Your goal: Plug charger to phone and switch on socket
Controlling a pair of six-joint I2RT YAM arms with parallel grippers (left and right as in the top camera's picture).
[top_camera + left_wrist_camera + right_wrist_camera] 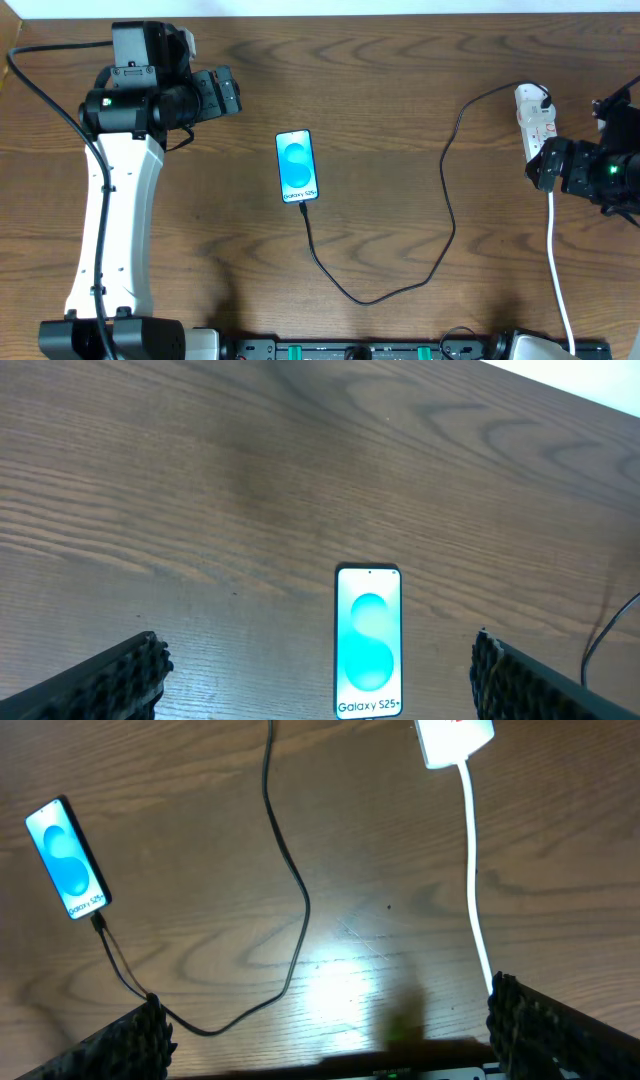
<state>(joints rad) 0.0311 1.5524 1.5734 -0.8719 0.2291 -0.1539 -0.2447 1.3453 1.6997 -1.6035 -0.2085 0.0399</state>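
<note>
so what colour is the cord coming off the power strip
White, like the power strip itself. The cord shows best in the right wrist view.

A dark wood-grain table (400, 80) carries a black rail (350, 352) along its near edge.

The table (400, 70) was grained wood with a faint sheen. The phone (297, 166) had a glossy screen. The cable (306, 910) looked matt black, and the power strip (533, 122) at three o'clock was smooth white plastic.

You have a black-edged phone (297, 166) with a bright blue screen, a black cable (306, 910), a white power strip (534, 122) marked red, a white cord (474, 880), and a brown wood-grain table (390, 80).
</note>
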